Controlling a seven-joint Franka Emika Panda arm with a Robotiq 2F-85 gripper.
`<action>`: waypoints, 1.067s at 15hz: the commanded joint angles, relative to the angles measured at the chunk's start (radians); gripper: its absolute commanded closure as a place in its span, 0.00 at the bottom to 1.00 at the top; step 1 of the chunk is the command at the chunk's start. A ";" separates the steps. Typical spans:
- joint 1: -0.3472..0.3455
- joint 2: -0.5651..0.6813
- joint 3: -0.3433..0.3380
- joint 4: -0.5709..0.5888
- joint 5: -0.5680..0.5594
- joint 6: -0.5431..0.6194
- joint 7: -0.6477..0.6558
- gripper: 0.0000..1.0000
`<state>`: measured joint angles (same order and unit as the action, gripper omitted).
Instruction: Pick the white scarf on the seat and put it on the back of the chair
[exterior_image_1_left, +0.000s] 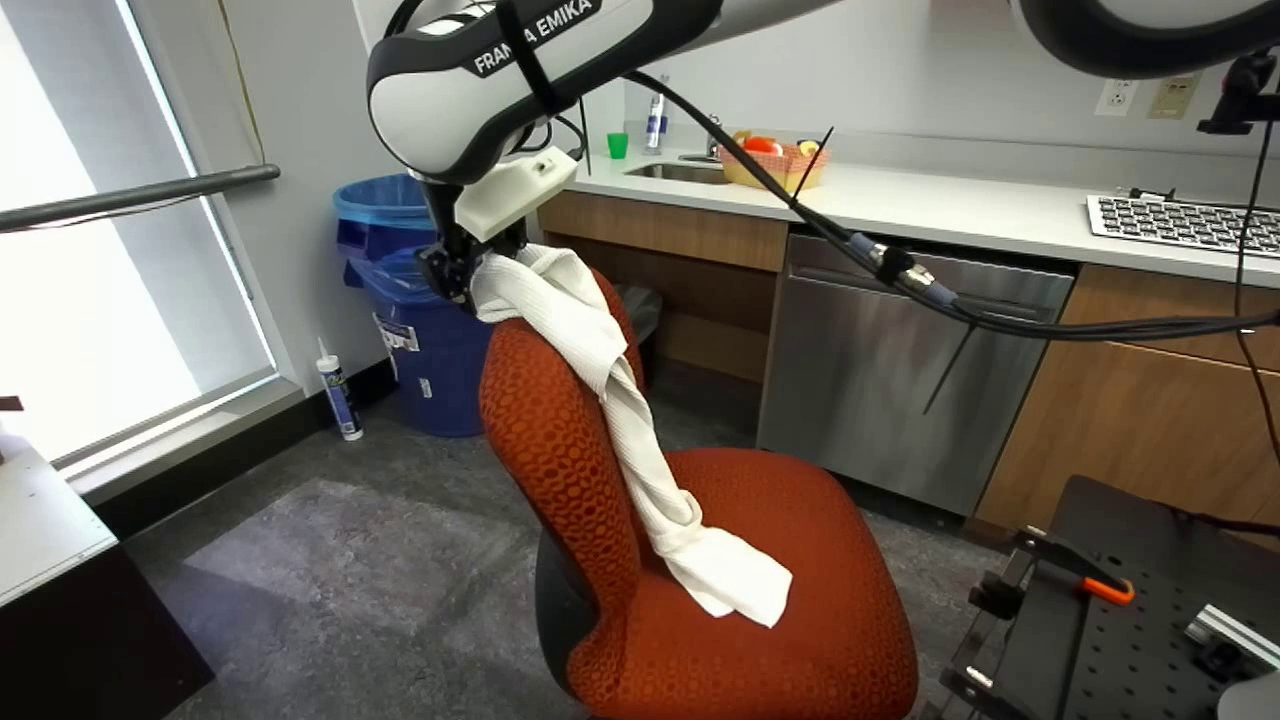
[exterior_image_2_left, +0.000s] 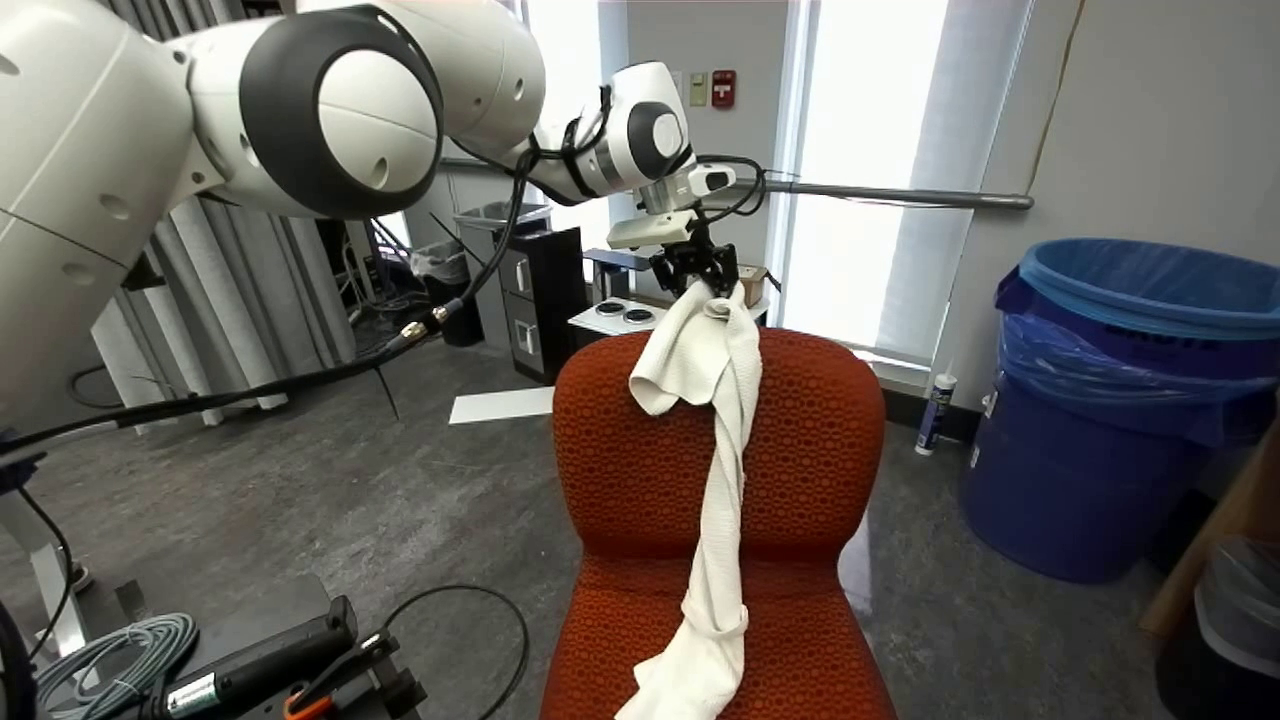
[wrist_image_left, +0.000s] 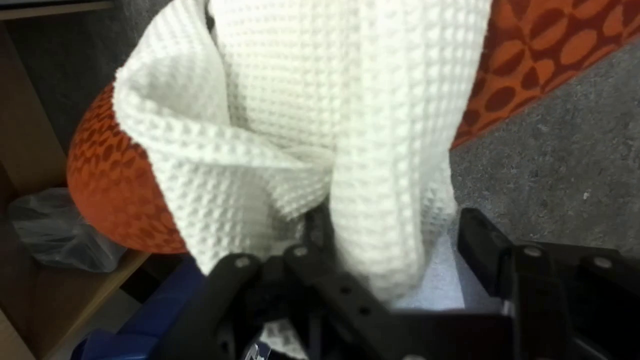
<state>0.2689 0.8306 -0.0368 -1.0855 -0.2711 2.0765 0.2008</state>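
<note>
Slip risk: most of the scarf (exterior_image_2_left: 722, 510) hangs down the front of the chair back (exterior_image_2_left: 820, 430), below the hand (wrist_image_left: 395, 227), and onto the seat (exterior_image_1_left: 800, 520), so its weight could drag it off; a fold could also snag on the fingers (wrist_image_left: 482, 245) at retreat. Hand looks spread, gap showing beside the scarf, whose upper end bunches between the fingers, at the chair back's top.

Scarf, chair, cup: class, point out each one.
Scarf (exterior_image_1_left: 641, 440): in an exterior view, on its middle stretch.
Chair (exterior_image_2_left: 808, 440): in an exterior view, on its backrest.
Cup (exterior_image_1_left: 617, 146): in an exterior view, on its side.
</note>
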 joint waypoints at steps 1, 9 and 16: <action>-0.011 -0.003 0.000 0.044 0.004 -0.008 -0.032 0.00; -0.036 -0.051 0.008 0.021 0.007 0.030 -0.058 0.00; -0.025 -0.043 0.004 0.036 -0.005 -0.068 -0.113 0.00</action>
<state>0.2417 0.7913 -0.0348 -1.0570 -0.2705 2.0737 0.1360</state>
